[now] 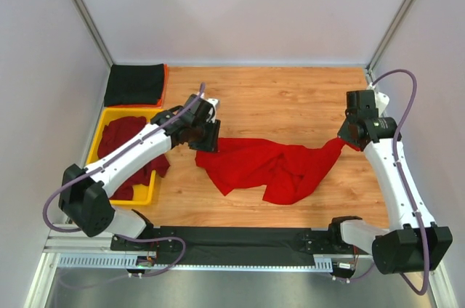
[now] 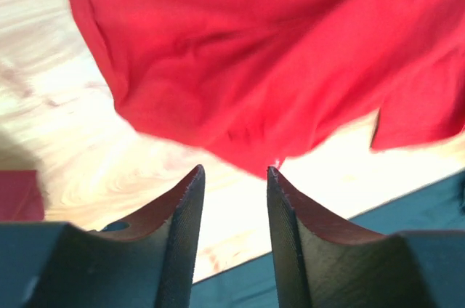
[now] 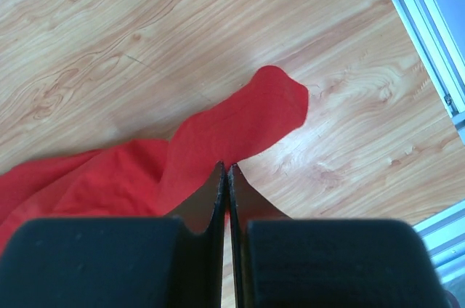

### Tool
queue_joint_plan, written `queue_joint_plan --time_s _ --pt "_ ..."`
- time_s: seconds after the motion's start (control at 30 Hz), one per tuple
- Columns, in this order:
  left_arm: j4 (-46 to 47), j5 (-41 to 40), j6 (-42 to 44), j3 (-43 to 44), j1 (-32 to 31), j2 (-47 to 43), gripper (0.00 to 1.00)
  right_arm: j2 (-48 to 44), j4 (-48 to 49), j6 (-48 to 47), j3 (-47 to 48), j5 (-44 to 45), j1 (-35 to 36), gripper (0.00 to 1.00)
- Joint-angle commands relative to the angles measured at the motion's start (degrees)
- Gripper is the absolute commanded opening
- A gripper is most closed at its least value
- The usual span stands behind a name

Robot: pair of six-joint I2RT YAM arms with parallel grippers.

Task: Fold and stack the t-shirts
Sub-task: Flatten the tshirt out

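Top external view: a crumpled red t-shirt [image 1: 272, 166] is spread across the middle of the table [image 1: 290, 97]. The left gripper [image 1: 207, 137] is seen at its 10 o'clock edge, the right gripper [image 1: 347, 139] at its 2 o'clock tip. Maroon t-shirts [image 1: 120, 137] are heaped in a yellow tray [image 1: 94, 150] at the table's 9 o'clock side; 1 folded black t-shirt [image 1: 134, 84] is laid at the tray's 12 o'clock.

Left wrist view: the left gripper's jaws are held apart above bare table, and the red t-shirt's edge is seen just beyond the tips at 12 o'clock.

Right wrist view: the right gripper's jaws are pressed together on a strip of the red t-shirt, whose end is seen toward 1 o'clock.
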Motion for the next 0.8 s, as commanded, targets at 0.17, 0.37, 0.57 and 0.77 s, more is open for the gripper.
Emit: queue_joint_plan --time_s 0.17,0.37,0.57,0.77 --pt "3.81 -1.05 1.32 -5.55 -9.75 1.49 0.49 2.95 3.81 -0.28 -1.39 -1.24 -1.7 0.16" --pt "10.14 0.36 3.52 -5.74 -15.2 5.09 0.51 1.02 1.62 0.94 -1.65 -4.74 -1.87 0.48" --pt "13.3 -2.62 6.68 0.68 -22.23 9.84 0.52 -5.3 4.33 5.07 -11.22 -25.03 -1.79 0.5" --pt "6.55 -11.14 3.88 5.16 -24.61 16.87 0.51 -12.6 8.64 11.67 -24.94 -32.7 -0.91 0.51"
